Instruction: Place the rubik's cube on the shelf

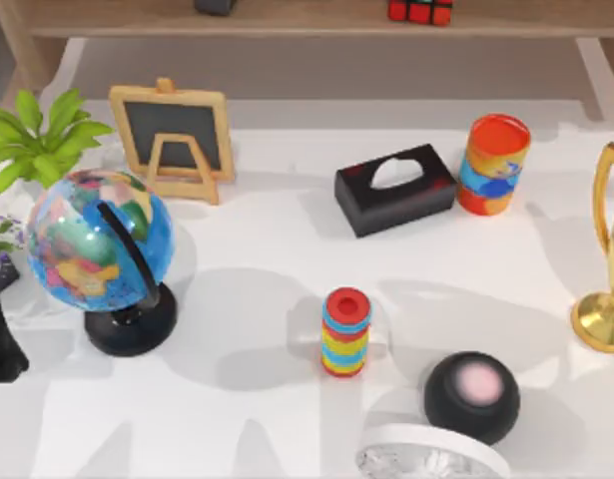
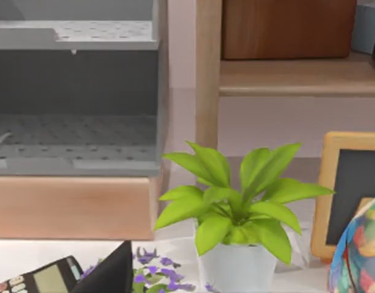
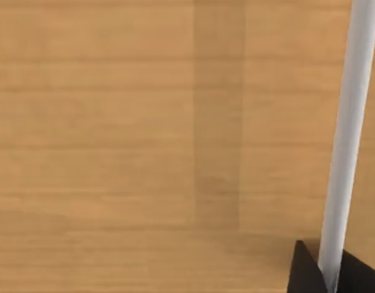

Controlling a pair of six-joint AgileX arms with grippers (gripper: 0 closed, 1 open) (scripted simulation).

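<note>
Nearest the top camera, at lower centre, a white round object (image 1: 431, 454) lies beside a black sphere (image 1: 471, 396) on the table (image 1: 277, 399). At upper right, the rubik's cube (image 1: 420, 11), red tiles with black grid lines, rests on the shelf (image 1: 307, 18). Left wrist view: a green plant (image 2: 236, 207) before the shelf's post (image 2: 208, 73). Right wrist view: wood grain (image 3: 144, 122); whether either hand is wide or narrow, I cannot tell.

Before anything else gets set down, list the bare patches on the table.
Free: middle strip between the globe, tissue box and small striped cylinder; also the near-left corner. Crowded: near-right, around the black ball and trophy.

Simulated study (globe (image 1: 97, 236), shelf (image 1: 287, 20))
</note>
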